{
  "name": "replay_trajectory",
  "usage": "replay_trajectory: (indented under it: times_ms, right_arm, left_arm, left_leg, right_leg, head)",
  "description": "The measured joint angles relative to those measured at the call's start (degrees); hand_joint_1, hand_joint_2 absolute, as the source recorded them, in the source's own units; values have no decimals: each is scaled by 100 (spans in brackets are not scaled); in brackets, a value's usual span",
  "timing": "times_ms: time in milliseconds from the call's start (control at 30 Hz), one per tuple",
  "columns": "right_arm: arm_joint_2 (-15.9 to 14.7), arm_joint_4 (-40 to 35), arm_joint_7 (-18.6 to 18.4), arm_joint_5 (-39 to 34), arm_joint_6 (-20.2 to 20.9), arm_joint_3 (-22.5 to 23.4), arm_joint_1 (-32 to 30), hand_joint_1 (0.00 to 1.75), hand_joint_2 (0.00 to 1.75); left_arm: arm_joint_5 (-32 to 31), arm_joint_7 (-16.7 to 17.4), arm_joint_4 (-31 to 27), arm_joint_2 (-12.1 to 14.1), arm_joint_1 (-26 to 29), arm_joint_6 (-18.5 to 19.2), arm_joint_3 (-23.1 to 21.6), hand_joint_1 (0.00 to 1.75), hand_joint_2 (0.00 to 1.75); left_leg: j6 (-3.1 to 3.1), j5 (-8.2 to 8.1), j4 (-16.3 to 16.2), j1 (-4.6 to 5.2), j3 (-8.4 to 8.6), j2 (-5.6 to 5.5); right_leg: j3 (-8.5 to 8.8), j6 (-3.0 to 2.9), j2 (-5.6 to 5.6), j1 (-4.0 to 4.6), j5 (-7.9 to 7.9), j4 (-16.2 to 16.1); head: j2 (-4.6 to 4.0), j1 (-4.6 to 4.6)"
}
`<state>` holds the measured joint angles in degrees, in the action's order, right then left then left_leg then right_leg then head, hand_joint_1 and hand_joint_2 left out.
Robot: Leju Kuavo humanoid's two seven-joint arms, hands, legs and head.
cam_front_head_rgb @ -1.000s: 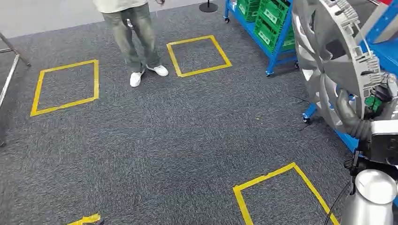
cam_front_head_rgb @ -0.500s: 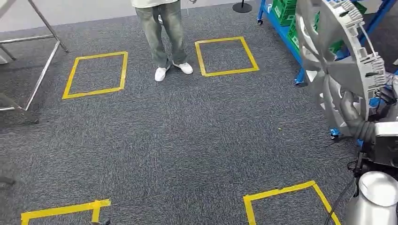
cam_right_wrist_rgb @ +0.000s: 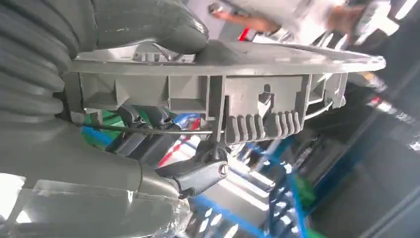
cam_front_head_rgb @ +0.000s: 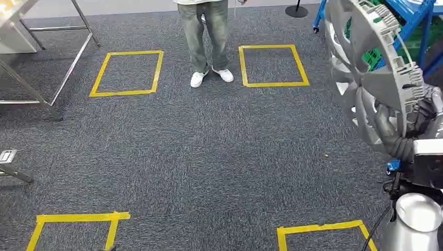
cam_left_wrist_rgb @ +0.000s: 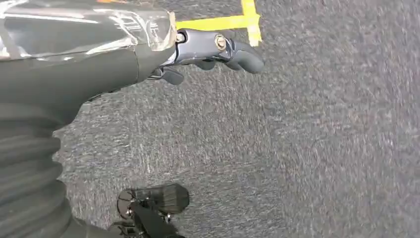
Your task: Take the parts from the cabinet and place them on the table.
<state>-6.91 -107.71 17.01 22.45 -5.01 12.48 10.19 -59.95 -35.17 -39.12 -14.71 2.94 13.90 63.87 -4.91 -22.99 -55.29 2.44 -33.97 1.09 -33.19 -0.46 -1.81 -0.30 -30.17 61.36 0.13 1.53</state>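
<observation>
A large silver-grey wheel cover (cam_front_head_rgb: 376, 68) stands on edge at the right of the head view, its clipped rim facing me. My right hand (cam_front_head_rgb: 415, 117) grips it at the lower rim. In the right wrist view the thick thumb (cam_right_wrist_rgb: 148, 22) presses on one face of the wheel cover (cam_right_wrist_rgb: 257, 94) and a dark finger (cam_right_wrist_rgb: 203, 171) curls under its rim. My left hand (cam_left_wrist_rgb: 148, 49) hangs over the grey carpet with its dark fingers (cam_left_wrist_rgb: 237, 49) loosely extended and nothing in them.
A metal table frame (cam_front_head_rgb: 52, 78) stands at the far left, and a blue rack (cam_front_head_rgb: 423, 26) with green bins is at the far right. A person (cam_front_head_rgb: 209, 36) stands ahead between two yellow tape squares (cam_front_head_rgb: 128, 73). More tape squares (cam_front_head_rgb: 73, 219) lie near me.
The camera has turned: the whole floor has slid right and the table frame has come into view on the left. The wheel cover stays in my right hand.
</observation>
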Motion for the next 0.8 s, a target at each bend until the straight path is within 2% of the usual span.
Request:
replay_trajectory:
  times_ms: [33,100,133,167,200,233,267,300,333,400,433,467,500,533,567,600,633,667,700,733,767,800]
  right_arm:
    - [-13,-7,2,-11,-4,4,-10,171,175]
    - [-22,-24,7,-26,-20,9,-35,171,175]
    - [-22,-26,4,-24,-24,11,-66,171,175]
    - [-24,-26,2,-24,-26,22,-107,171,175]
    - [-24,-37,2,-24,-28,28,-136,171,175]
    - [-28,-55,0,-24,-28,28,-150,171,175]
    - [-35,-70,0,-24,-28,31,-160,171,175]
    - [-26,-68,-2,-29,-28,35,-169,171,175]
    - [-48,-134,4,-31,-37,48,-202,171,175]
    - [-46,-177,-9,-25,-39,59,-243,171,175]
    - [-41,-188,-11,-18,-37,61,-250,171,175]
    - [-41,-199,-15,-18,-37,63,-261,171,175]
    - [-39,-221,-18,-26,-39,68,-295,171,175]
    - [-46,-260,-15,-24,-39,70,-306,171,175]
    - [-46,-276,-13,-26,-39,70,-306,171,175]
    - [-31,-289,-20,-18,-39,70,-304,171,175]
    - [-9,-304,-42,20,-33,68,-304,171,175]
    - [26,-321,-92,74,-5,66,-305,171,175]
    - [59,-334,-127,118,33,63,-303,171,175]
    - [88,-341,-148,144,44,63,-301,171,175]
    - [116,-359,-166,170,55,61,-284,171,175]
    - [149,-365,-171,183,72,61,-261,171,175]
  left_arm:
    - [-15,0,-13,-22,-3,35,-2,0,175]
    - [-24,0,-29,-66,7,81,-2,0,175]
    - [-24,0,-33,-81,15,110,-2,0,175]
    - [-44,4,-37,-92,31,127,-2,0,175]
    - [-70,37,-59,-105,53,175,0,0,175]
    - [-83,63,-94,-112,89,199,4,0,175]
    - [-105,98,-136,-127,117,237,13,0,175]
    - [-129,138,-215,-118,147,258,26,0,175]
    - [-142,160,-304,-142,164,304,33,0,175]
    - [-170,212,-435,-197,235,370,44,0,175]
    - [-186,230,-499,-208,278,409,66,0,175]
    - [-188,249,-575,-223,300,429,87,0,175]
    - [-186,251,-626,-267,305,462,101,0,175]
    - [-188,264,-699,-282,306,492,120,0,175]
    - [-190,269,-750,-299,306,534,131,0,175]
    - [-197,277,-793,-319,303,568,140,0,175]
    - [-216,280,-831,-337,303,614,157,0,175]
    - [-247,297,-863,-350,304,654,184,0,175]
    - [-256,304,-890,-352,304,663,195,0,175]
    - [-273,310,-916,-361,304,663,212,0,175]
    - [-299,313,-945,-367,303,663,225,0,175]
    - [-302,313,-988,-370,293,658,241,0,175]
  left_leg:
    - [-2,2,3,-25,7,-52]
    - [10,-11,-2,-43,17,-204]
    - [31,-23,-12,-64,18,-281]
    - [56,-38,-26,-89,25,-363]
    - [109,-70,-74,-125,28,-451]
    - [185,-124,-163,-173,22,-524]
    - [267,-198,-288,-191,-18,-585]
    - [340,-260,-375,-173,-81,-637]
    - [357,-308,-481,-174,-131,-672]
    - [380,-295,-452,-212,-171,-741]
    - [394,-307,-465,-237,-179,-760]
    - [428,-351,-535,-241,-197,-591]
    - [456,-464,-715,-235,-289,-357]
    - [477,-660,-1098,-255,-470,-204]
    - [484,-865,-1567,-268,-714,-132]
    - [482,-1031,-2038,-270,-969,-105]
    - [471,-1077,-2309,-267,-1127,-112]
    - [435,-993,-2280,-260,-1141,-114]
    - [386,-792,-1974,-243,-1008,-113]
    - [328,-526,-1461,-203,-752,-99]
    - [247,-273,-893,-129,-448,13]
    - [176,-274,-564,-30,-265,257]
  right_leg:
    - [-202,-3,121,-10,-152,410]
    - [-702,48,171,-63,-403,1256]
    - [-841,103,171,-96,-400,1431]
    - [-834,187,170,-134,-296,1316]
    - [-678,309,172,-184,-69,908]
    - [-425,437,193,-247,192,359]
    - [-204,537,288,-324,371,-131]
    - [-260,492,415,-260,302,-10]
    - [-215,348,411,-271,296,-45]
    - [-225,224,341,-222,279,-29]
    - [-220,200,304,-244,283,-32]
    - [-199,172,271,-226,282,-49]
    - [-173,128,237,-223,275,-54]
    - [-164,109,203,-195,262,-54]
    - [-164,94,165,-172,252,-53]
    - [-164,82,119,-147,243,-53]
    - [-160,68,73,-120,232,-52]
    - [-147,52,36,-96,219,-53]
    - [-128,35,-11,-73,203,-53]
    - [-97,34,-55,-61,183,-55]
    - [-59,19,-107,-55,162,-63]
    - [-32,29,-147,-58,152,-87]
  head:
    - [0,-13]
    - [0,-17]
    - [0,-26]
    - [0,-22]
    - [0,-26]
    - [0,-22]
    - [0,-24]
    - [0,-42]
    - [0,-43]
    - [0,-50]
    - [0,-52]
    - [0,-44]
    - [0,-15]
    - [0,-11]
    - [0,-11]
    - [0,-6]
    - [0,-9]
    - [0,-6]
    - [0,-11]
    - [0,-9]
    - [0,-11]
    - [0,-11]
